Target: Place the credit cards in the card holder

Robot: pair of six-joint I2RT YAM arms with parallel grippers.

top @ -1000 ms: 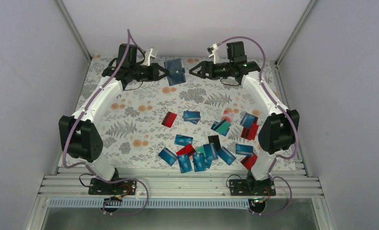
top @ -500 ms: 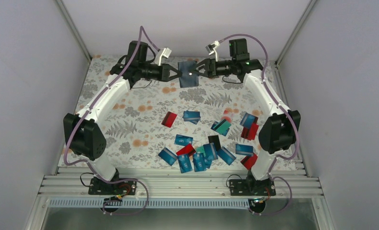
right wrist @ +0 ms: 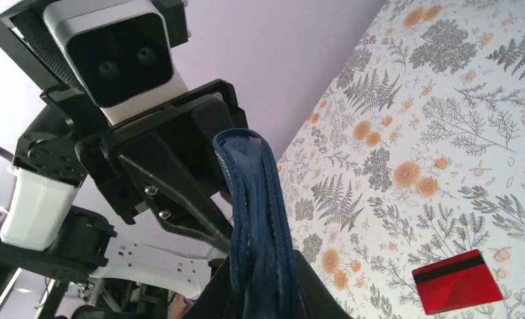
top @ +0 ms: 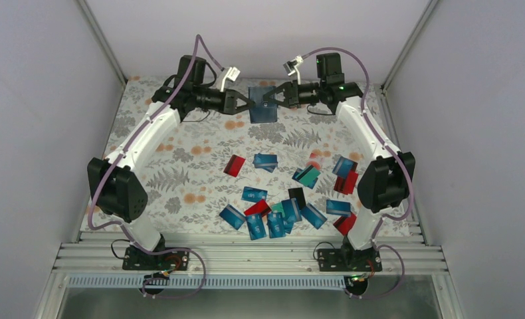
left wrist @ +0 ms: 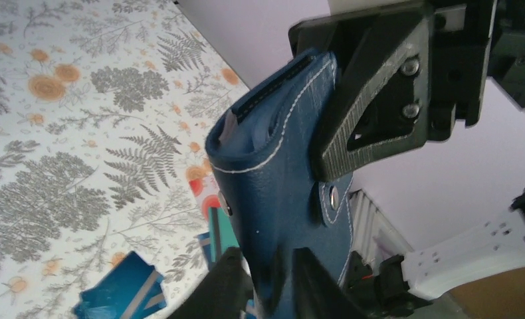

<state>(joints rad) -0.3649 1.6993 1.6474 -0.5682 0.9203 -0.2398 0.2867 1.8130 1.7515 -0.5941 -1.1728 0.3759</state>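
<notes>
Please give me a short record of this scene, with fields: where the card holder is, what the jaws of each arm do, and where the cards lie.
card holder: dark blue, held up over the far part of the table, between the two arms
left jaws: opening at the card holder's left edge
right jaws: shut on its right edge
credit cards: lying loose on the near half of the table, mostly blue and teal, some red, one black
cards inside the holder: cannot tell
</notes>
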